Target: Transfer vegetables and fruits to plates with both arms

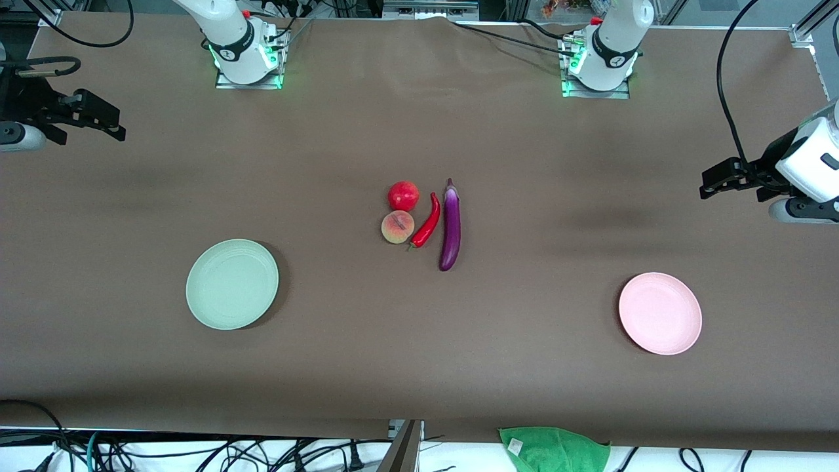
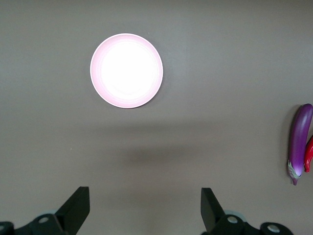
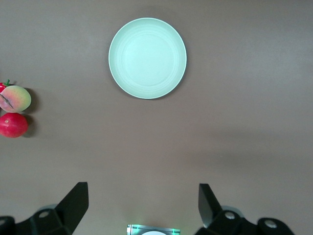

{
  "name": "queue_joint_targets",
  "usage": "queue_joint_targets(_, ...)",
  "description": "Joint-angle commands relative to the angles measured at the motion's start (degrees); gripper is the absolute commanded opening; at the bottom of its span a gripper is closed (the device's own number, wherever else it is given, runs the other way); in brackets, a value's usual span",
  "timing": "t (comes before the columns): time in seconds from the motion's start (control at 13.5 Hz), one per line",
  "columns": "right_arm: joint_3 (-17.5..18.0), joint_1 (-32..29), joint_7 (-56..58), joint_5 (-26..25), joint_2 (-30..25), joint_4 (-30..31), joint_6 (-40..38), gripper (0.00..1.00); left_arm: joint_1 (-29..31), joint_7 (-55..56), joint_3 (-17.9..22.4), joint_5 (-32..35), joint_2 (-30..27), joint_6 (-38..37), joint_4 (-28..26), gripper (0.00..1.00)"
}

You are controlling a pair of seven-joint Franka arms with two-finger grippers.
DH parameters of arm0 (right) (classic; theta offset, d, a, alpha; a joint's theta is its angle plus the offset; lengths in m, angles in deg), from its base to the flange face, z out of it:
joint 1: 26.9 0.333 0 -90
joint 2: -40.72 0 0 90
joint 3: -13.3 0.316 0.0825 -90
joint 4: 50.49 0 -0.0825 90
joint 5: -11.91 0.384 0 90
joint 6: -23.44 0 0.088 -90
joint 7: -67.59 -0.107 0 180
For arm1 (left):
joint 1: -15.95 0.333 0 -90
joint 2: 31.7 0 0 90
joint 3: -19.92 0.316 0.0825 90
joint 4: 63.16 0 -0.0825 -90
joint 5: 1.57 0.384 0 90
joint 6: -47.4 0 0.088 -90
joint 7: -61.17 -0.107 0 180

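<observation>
1. Nearest me, a green cloth (image 1: 554,449) hangs off the brown worktop (image 1: 419,367) edge at 6 o'clock.
2. The pink plate (image 1: 660,313) at 4 o'clock and the mint plate (image 1: 232,284) at 8 o'clock sit bare, one per arm, I judge.
3. Centre: peach (image 1: 397,227), red chili (image 1: 427,223), eggplant (image 1: 449,226), then the red apple (image 1: 403,195), clustered where both arms can reach.
4. Left claw (image 1: 714,180) at 3 o'clock and right claw (image 1: 108,121) at 10 o'clock hover wide, empty, waiting.
</observation>
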Motion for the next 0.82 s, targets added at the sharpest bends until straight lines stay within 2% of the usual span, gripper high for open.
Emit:
queue_joint_targets(0.0,0.25,0.3,-0.74,-0.99,-0.6,-0.42,-0.99,0.99,-0.19,0.11,0.04,-0.5,0.83,-1.3,1.99,1.0)
queue_joint_targets(0.74,0.16,1.0,-0.22,-1.43,0.01,-1.74,-1.08,0.99,-0.19,0.11,0.04,-0.5,0.83,-1.3,1.99,1.0)
